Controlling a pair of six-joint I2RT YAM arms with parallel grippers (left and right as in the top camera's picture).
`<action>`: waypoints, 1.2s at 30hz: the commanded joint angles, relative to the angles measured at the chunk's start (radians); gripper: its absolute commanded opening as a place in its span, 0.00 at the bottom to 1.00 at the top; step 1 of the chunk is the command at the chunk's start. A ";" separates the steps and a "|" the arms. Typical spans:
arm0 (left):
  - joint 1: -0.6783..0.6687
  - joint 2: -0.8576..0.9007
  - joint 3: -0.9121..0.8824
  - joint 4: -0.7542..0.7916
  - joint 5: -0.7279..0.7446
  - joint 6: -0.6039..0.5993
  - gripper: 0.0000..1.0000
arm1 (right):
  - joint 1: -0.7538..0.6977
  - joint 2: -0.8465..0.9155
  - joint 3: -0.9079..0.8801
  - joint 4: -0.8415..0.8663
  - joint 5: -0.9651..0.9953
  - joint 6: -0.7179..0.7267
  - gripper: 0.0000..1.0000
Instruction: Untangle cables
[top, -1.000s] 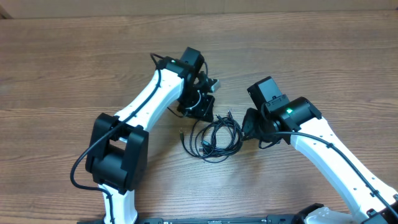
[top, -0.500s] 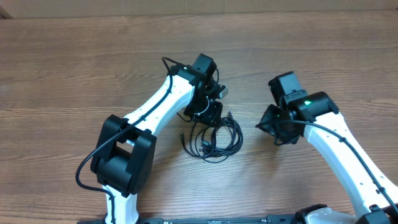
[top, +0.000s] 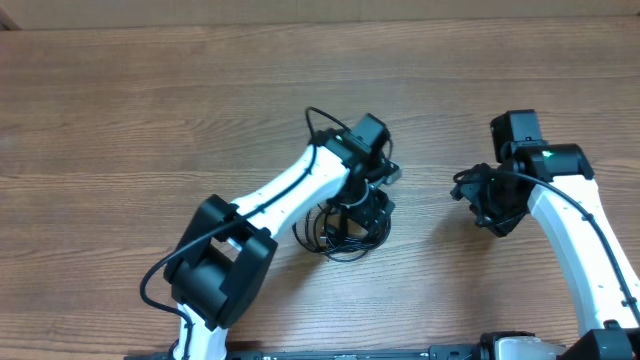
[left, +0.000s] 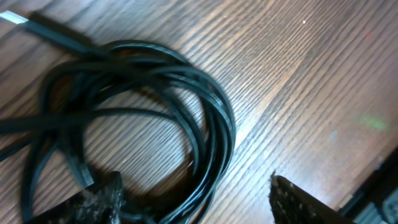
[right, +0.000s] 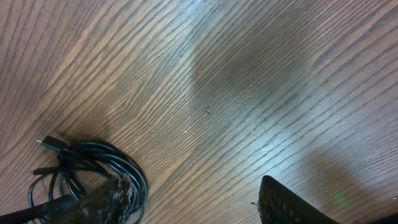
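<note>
Wood-grain desk (top: 150, 100) under both arms. I see the cables (top: 335, 243) coiled flat near the middle, one plug end (left: 13, 17) sticking out. My left gripper (left: 196, 199) sits over the coil, jaws apart; my right gripper (right: 193, 199) is well aside, jaws apart too.

Black cables (left: 217, 124) on brown wood-grain table (top: 120, 100)

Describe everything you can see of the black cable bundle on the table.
The cables are thin, black, rubbery-looking cords wound into one loose, overlapping coil lying flat on the wooden table. A small plug end sticks out at its edge. The left gripper hangs open right over the coil, strands running between its fingers; contact is unclear. The right gripper is open and apart from it.
</note>
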 joint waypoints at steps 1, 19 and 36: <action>-0.045 -0.022 -0.034 0.037 -0.096 0.022 0.78 | -0.022 -0.003 0.002 -0.003 -0.021 -0.026 0.65; -0.203 -0.022 -0.158 0.245 -0.298 -0.121 0.77 | -0.034 -0.003 0.002 -0.003 -0.026 -0.026 0.68; -0.219 -0.045 -0.077 0.143 -0.434 -0.189 0.04 | -0.034 -0.003 0.002 -0.003 -0.025 -0.026 0.68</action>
